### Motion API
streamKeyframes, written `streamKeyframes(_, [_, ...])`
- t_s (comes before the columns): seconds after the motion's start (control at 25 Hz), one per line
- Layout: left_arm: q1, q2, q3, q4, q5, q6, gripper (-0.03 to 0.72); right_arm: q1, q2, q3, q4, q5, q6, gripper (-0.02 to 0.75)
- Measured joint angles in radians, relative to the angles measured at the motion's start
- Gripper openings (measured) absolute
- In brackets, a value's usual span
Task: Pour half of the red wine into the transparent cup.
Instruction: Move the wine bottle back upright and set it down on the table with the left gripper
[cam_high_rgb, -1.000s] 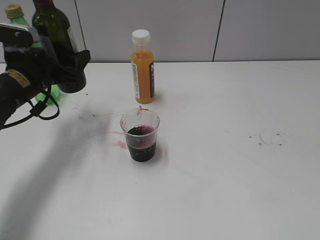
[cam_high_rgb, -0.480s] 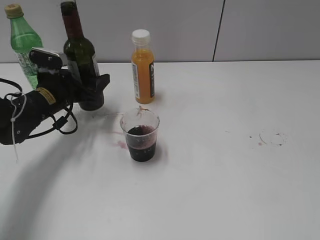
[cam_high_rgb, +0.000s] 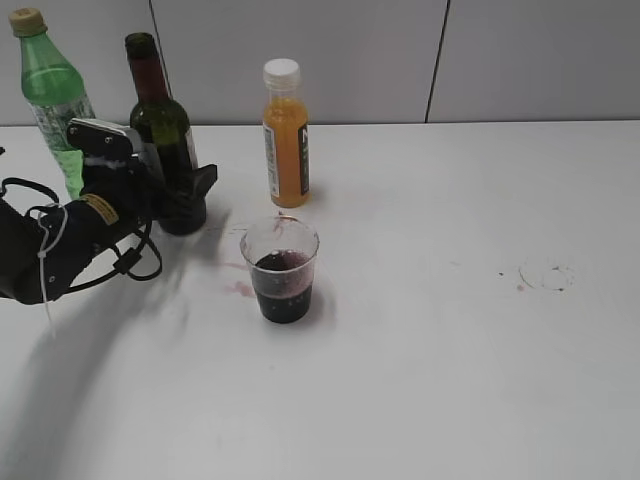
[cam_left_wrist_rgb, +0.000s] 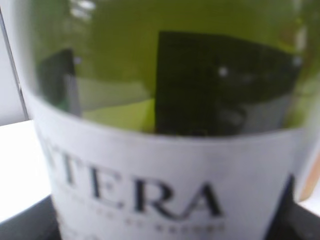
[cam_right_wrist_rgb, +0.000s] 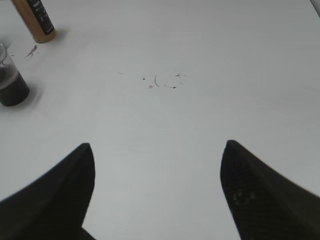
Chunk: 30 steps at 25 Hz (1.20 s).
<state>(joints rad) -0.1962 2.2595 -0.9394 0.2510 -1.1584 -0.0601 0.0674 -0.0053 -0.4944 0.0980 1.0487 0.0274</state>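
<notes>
The dark-green wine bottle (cam_high_rgb: 163, 130) with white label and red neck foil stands upright on the white table at the left. My left gripper (cam_high_rgb: 180, 195) is shut on its lower body. In the left wrist view the bottle (cam_left_wrist_rgb: 165, 125) fills the frame, label close up. The transparent cup (cam_high_rgb: 281, 270) stands mid-table, right of the bottle, about half full of dark red wine. It also shows in the right wrist view (cam_right_wrist_rgb: 10, 80). My right gripper (cam_right_wrist_rgb: 157, 150) is open and empty over bare table, out of the exterior view.
A light green soda bottle (cam_high_rgb: 50, 95) stands behind my left arm. A small orange juice bottle (cam_high_rgb: 285, 135) with white cap stands behind the cup, also in the right wrist view (cam_right_wrist_rgb: 36, 20). Wine stains (cam_high_rgb: 240, 288) mark the table left of the cup; a faint ring (cam_high_rgb: 546, 274) at right.
My left gripper has carried the wine bottle from high at the far left down and rightward, and it now stands upright on the table. The cup has not moved.
</notes>
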Motion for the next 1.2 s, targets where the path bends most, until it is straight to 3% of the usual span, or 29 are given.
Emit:
streamKeyframes(0.4, [0.000,0.004,-0.001,-0.001,-0.004,0.004,0.545,0.000,0.000,0.000,0.000,0.000,0.002,0.590])
streamKeyframes(0.52, [0.000,0.002,-0.003,-0.002,-0.033,0.004,0.631,0.000,0.000,0.000,0.000,0.000,0.001,0.590])
streamKeyframes(0.72, [0.001,-0.015,0.001,-0.003,-0.051,0.004,0.657,0.000,0.000,0.000,0.000,0.000,0.001,0.590])
streamKeyframes(1.2, [0.002,-0.215,0.236,-0.016,-0.053,0.005,0.658,0.000,0.000,0.000,0.000,0.000,0.001,0.590])
